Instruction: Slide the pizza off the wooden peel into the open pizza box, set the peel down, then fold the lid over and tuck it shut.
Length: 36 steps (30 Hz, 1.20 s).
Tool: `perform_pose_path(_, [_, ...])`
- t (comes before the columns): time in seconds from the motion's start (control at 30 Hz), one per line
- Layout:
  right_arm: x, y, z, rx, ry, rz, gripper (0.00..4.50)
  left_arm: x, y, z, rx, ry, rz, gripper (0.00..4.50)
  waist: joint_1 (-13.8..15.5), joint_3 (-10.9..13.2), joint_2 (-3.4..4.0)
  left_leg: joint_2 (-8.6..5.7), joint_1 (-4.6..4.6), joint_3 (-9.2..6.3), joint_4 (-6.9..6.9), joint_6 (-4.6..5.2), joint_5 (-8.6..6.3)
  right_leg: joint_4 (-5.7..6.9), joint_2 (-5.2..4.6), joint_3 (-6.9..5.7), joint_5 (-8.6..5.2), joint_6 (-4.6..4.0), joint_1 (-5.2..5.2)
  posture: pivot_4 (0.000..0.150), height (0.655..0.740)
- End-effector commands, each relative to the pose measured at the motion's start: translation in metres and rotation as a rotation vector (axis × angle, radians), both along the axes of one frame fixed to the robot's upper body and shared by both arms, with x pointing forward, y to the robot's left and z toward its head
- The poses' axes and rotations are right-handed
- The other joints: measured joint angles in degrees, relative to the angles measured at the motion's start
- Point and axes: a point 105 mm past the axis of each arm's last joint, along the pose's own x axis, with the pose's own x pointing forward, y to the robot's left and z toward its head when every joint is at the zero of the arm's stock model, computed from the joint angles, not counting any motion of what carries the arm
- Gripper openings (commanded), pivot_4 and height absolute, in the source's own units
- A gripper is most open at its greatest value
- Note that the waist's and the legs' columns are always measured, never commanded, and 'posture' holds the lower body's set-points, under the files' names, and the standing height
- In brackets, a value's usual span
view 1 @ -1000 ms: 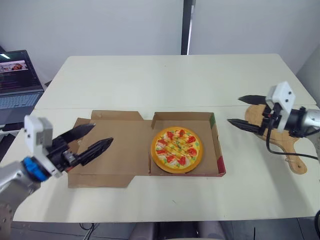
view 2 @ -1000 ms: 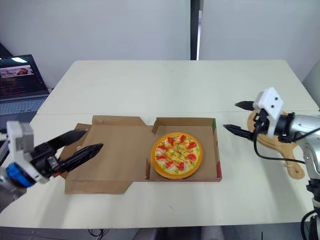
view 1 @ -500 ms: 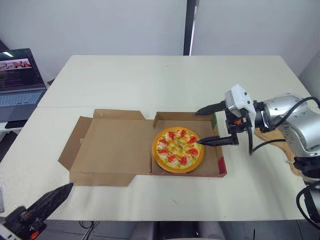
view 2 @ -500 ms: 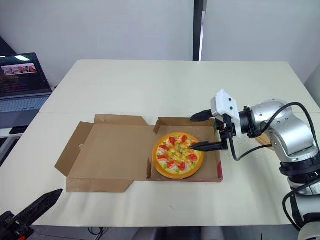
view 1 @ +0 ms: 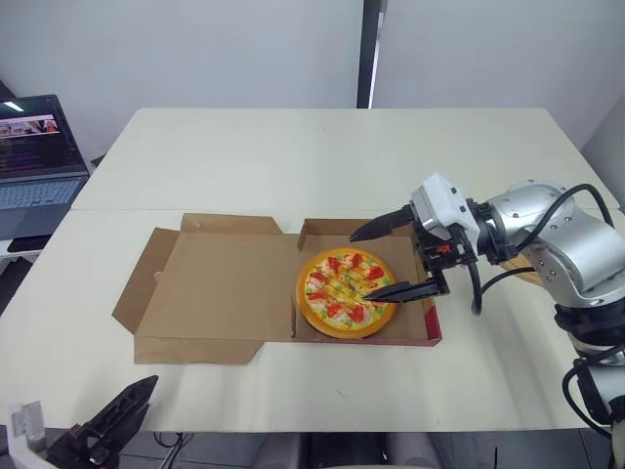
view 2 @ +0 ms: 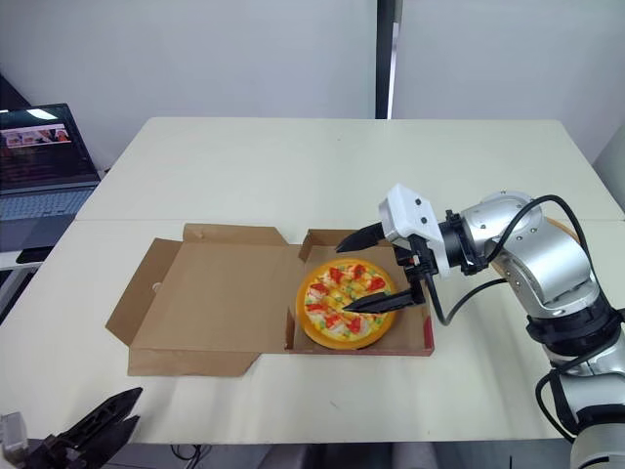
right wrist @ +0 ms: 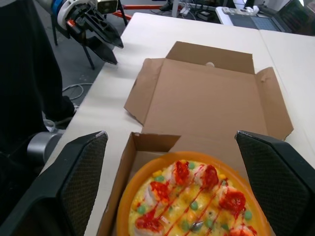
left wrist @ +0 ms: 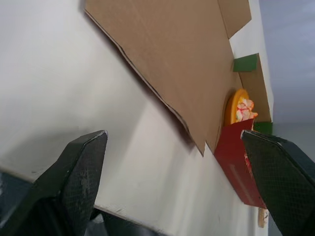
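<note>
The pizza [view 1: 337, 283] lies flat in the base of the open cardboard box [view 1: 431, 311], whose lid [view 1: 220, 293] lies spread flat on the table to the left. My right gripper [view 1: 359, 267] hovers open over the pizza's right half, one finger above the box's back wall and the other over the toppings. From the right wrist view, the pizza [right wrist: 192, 204] is just below and the lid [right wrist: 211, 93] beyond it. My left gripper [view 1: 112, 425] is low, over the table's front left edge and off the box, and the left wrist view shows it open [left wrist: 173, 135]. The wooden peel [view 1: 527, 276] is mostly hidden behind my right arm.
A laptop [view 1: 37, 151] sits open on a side surface at the far left. The white table [view 1: 312, 156] stretches wide behind the box. A dark vertical post [view 1: 369, 54] stands behind the table.
My right gripper has swung left from beside the peel to over the pizza. My left gripper has pulled back from the lid and dropped low over the table's front edge.
</note>
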Motion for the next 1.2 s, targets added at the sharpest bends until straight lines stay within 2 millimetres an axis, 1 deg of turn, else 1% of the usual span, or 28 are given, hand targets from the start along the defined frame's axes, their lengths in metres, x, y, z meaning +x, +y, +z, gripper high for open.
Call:
perform_pose_path(0.03, [-0.003, 0.012, 0.016, 0.018, -0.063, 0.008, 4.47, 0.002, 0.001, -0.002, -0.039, 0.008, 0.04, 4.5, -0.01, 0.0, 0.0, -0.01, 0.0, 0.01, -0.01, -0.01, 0.0, 0.0, 0.01, 0.0, 0.0, 0.0, -0.02, 0.15, 0.74])
perform_pose_path(0.13, [0.002, 0.016, 0.018, 0.025, -0.086, -0.001, 4.47, 0.008, 0.005, -0.002, -0.068, -0.003, 0.071, 4.5, 0.0, -0.01, 0.0, -0.01, 0.0, 0.0, -0.02, -0.02, 0.0, 0.0, 0.07, -0.01, 0.01, -0.04, -0.03, 0.15, 0.74])
perform_pose_path(0.33, [0.005, 0.017, 0.021, 0.028, -0.099, -0.003, 4.47, 0.015, 0.01, -0.005, -0.114, -0.023, 0.132, 4.5, 0.07, -0.02, -0.01, -0.05, 0.0, 0.01, -0.01, -0.03, 0.0, 0.0, 0.08, 0.0, 0.02, -0.04, -0.03, 0.15, 0.74])
perform_pose_path(0.47, [0.006, 0.019, 0.024, 0.039, -0.109, 0.003, 4.47, 0.024, 0.005, -0.006, -0.155, -0.048, 0.171, 4.5, 0.08, -0.02, -0.01, -0.05, 0.01, 0.01, -0.01, -0.03, 0.0, 0.01, 0.11, -0.01, 0.02, -0.06, -0.03, 0.15, 0.74])
perform_pose_path(0.6, [0.007, 0.02, 0.025, 0.039, -0.114, 0.007, 4.47, 0.026, 0.001, -0.009, -0.169, -0.045, 0.19, 4.5, 0.42, -0.03, -0.01, -0.05, 0.01, 0.01, -0.01, -0.04, 0.0, 0.0, 0.11, 0.0, 0.03, -0.07, -0.02, 0.15, 0.74])
perform_pose_path(0.8, [0.008, 0.02, 0.026, 0.043, -0.121, 0.007, 4.47, 0.03, 0.003, -0.01, -0.173, -0.055, 0.243, 4.5, 0.88, -0.03, -0.01, -0.08, 0.01, 0.03, -0.01, -0.04, 0.0, 0.0, 0.12, 0.0, 0.03, -0.07, -0.02, 0.15, 0.74])
perform_pose_path(1.2, [0.009, 0.021, 0.027, 0.039, -0.133, 0.02, 4.47, 0.038, -0.001, -0.004, -0.178, -0.089, 0.284, 4.5, 0.91, -0.03, 0.0, -0.09, 0.02, 0.03, -0.01, -0.05, 0.0, -0.01, 0.26, 0.0, 0.05, -0.1, -0.01, 0.15, 0.74])
